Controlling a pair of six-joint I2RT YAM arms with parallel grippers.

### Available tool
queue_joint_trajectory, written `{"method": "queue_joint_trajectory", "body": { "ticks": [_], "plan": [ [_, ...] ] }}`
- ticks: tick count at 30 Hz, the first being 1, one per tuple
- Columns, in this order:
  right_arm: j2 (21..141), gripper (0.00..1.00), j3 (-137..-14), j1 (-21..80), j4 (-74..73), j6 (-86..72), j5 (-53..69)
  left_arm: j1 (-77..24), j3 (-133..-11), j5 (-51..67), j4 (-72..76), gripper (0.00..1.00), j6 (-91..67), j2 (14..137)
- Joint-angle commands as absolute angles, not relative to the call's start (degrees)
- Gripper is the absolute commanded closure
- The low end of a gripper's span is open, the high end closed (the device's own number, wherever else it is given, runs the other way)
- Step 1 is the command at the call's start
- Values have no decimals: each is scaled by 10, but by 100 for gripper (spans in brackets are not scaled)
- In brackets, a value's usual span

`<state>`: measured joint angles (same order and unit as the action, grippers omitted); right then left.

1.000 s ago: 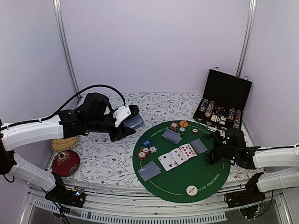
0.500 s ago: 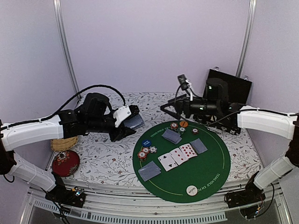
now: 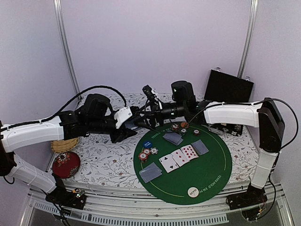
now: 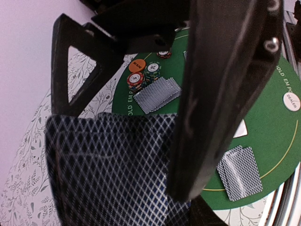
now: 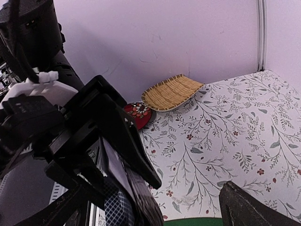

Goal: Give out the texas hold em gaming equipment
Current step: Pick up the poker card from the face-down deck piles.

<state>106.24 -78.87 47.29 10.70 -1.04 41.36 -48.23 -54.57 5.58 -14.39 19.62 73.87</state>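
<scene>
The left gripper [image 3: 131, 123] is held up off the table at the far left rim of the green mat [image 3: 207, 174], its fingers pinching a deck of cards [image 4: 108, 174] by its edges so the grey-blue backs face outward, which looks to me like an offer to the other arm. The right gripper [image 3: 145, 120] is stretched right across the table to meet it, jaws spread wide with the deck's end between them, not yet gripped; from where I stand I can't tell whether a finger is touching the top card or is just short of it. I'd guess the idea is for one arm to steady the deck while the other peels cards off to deal. Down on the mat, three face-up cards [image 3: 178, 157] lie in a row at the centre, with face-down pairs [image 3: 173, 137] set around them like player hands. Small chip stacks [image 3: 147, 153] sit beside a blue button [image 3: 147, 144], an orange button [image 3: 185, 125] lies at the far edge, and a white dealer button [image 3: 193, 191] near the front.
</scene>
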Motion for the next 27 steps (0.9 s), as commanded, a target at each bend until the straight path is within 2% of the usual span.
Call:
{"method": "queue_joint_trajectory", "body": {
  "ticks": [1, 4, 9, 15, 27],
  "plan": [
    [1099, 0, -822, 483, 137, -24, 403, -493, -543, 61, -133, 55, 200, 732],
    [1107, 1, -828, 484, 137, -30, 359, -492, -543, 61, -133, 55, 200, 731],
    [1077, 9, -809, 484, 134, -26, 290, -493, -543, 61, -132, 55, 200, 731],
    [1039, 27, -774, 484, 125, -15, 250, -492, -543, 59, -131, 55, 199, 730],
    [1014, 54, -779, 484, 57, -6, 260, -492, -542, 54, -131, 55, 199, 731]
  ]
}}
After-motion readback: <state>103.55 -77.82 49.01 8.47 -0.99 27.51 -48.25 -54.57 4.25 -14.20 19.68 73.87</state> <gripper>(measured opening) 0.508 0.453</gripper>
